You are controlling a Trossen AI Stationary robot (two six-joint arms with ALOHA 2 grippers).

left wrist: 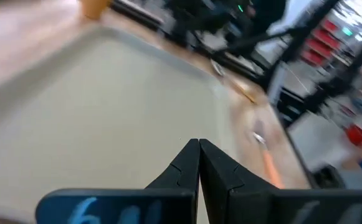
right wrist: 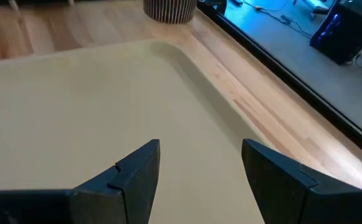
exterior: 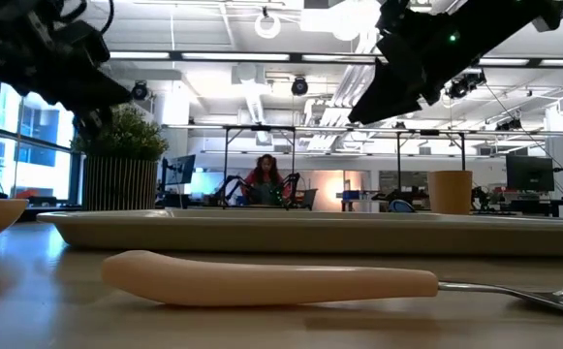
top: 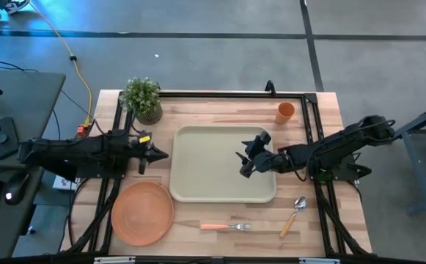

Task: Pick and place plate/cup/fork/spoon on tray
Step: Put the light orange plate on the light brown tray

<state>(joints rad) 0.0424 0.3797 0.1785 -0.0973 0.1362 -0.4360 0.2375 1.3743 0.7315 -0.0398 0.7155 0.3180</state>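
The pale beige-green tray (top: 213,158) lies at the table's middle. The orange plate (top: 142,213) lies at the near left, off the tray. The fork (top: 225,226) lies near the front edge and the spoon (top: 294,214) at the near right of the tray. The orange cup (top: 285,112) stands at the far right. My left gripper (top: 163,155) is shut and empty, just left of the tray. My right gripper (top: 243,163) is open and empty above the tray's right part; its fingers (right wrist: 137,171) show over the tray (right wrist: 93,106).
A potted green plant (top: 142,99) stands at the table's far left corner. A black frame runs along the table's far and side edges (top: 220,94). In the low view a person (exterior: 264,179) sits in the room behind the table.
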